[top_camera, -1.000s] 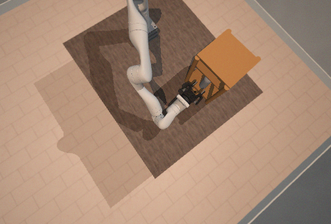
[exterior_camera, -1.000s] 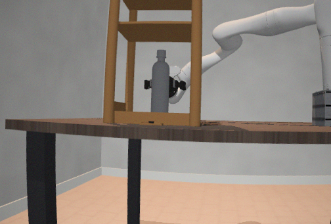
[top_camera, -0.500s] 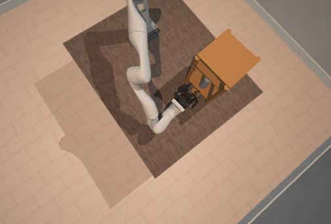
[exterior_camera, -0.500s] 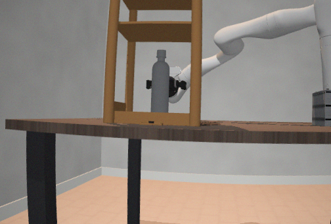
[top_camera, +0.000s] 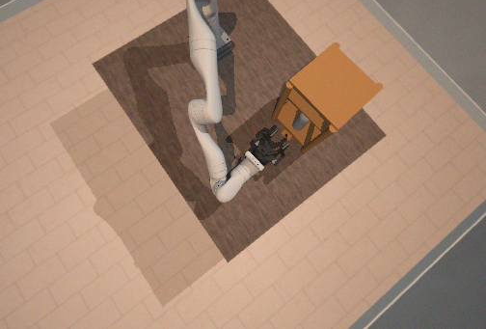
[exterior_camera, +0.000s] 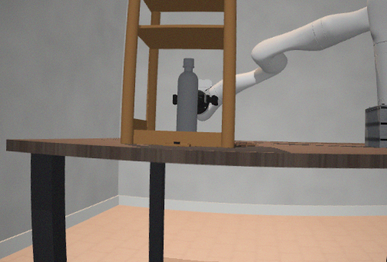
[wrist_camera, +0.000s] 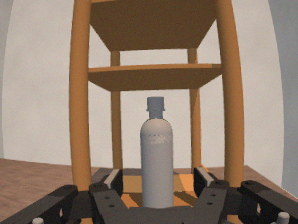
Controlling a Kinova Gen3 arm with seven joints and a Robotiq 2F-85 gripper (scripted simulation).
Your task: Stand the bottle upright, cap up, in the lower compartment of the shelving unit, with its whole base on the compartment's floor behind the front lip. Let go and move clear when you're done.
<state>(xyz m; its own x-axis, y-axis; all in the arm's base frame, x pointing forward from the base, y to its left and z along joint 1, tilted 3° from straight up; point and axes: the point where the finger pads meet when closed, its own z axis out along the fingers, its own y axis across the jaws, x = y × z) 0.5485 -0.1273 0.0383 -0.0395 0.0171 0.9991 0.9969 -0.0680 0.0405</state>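
The grey bottle [exterior_camera: 186, 96] stands upright, cap up, on the floor of the lower compartment of the orange shelving unit [exterior_camera: 180, 60]. It shows in the wrist view [wrist_camera: 157, 163] straight ahead, between the front posts, and from above as a grey spot under the shelf top [top_camera: 302, 120]. My gripper [top_camera: 279, 147] is open and empty, level with the bottle's middle, just outside the shelf's front opening. In the wrist view the two fingers stand on either side, short of the bottle and not touching it.
The shelf's two front posts [wrist_camera: 81, 96] [wrist_camera: 229, 90] frame the opening, with a middle shelf board [wrist_camera: 154, 75] above the bottle. The arm's base block [exterior_camera: 376, 127] stands at the far side of the dark wooden table [top_camera: 231, 109].
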